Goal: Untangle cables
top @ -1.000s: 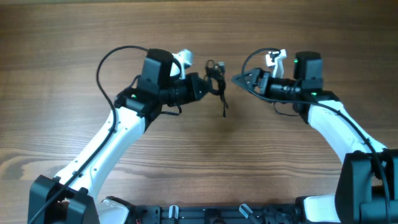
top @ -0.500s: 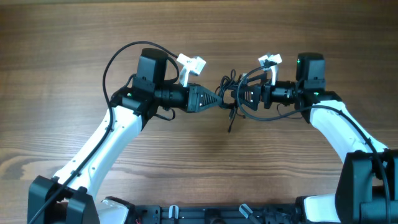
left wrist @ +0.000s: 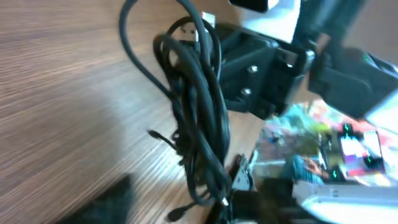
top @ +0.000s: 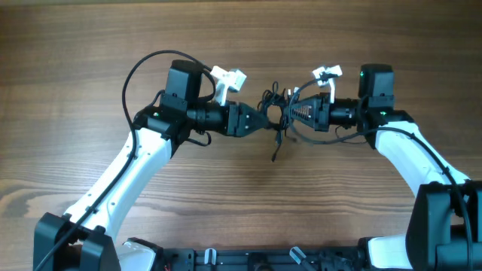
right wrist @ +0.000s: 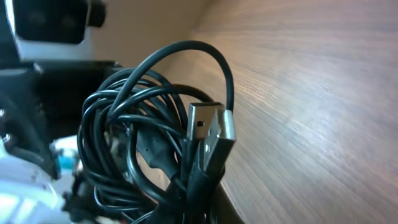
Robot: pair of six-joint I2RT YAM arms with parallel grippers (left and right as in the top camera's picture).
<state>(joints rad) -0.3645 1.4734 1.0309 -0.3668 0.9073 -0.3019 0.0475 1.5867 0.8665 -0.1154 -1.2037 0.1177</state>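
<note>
From overhead, the cables [top: 274, 105] hang as a knotted bundle in the upper middle of the frame, between my left claw [top: 260, 123] and my right claw [top: 292, 114], with one tail trailing toward the desk [top: 75, 60]. A second ago only my left claw carried them; now my right claw has pinched the bundle. My left wrist view shows them dangling centre-frame, and that claw is spread. My right wrist view fills with coils and a plug [right wrist: 211, 127]: handed over, I judge, nothing untangled yet.
</note>
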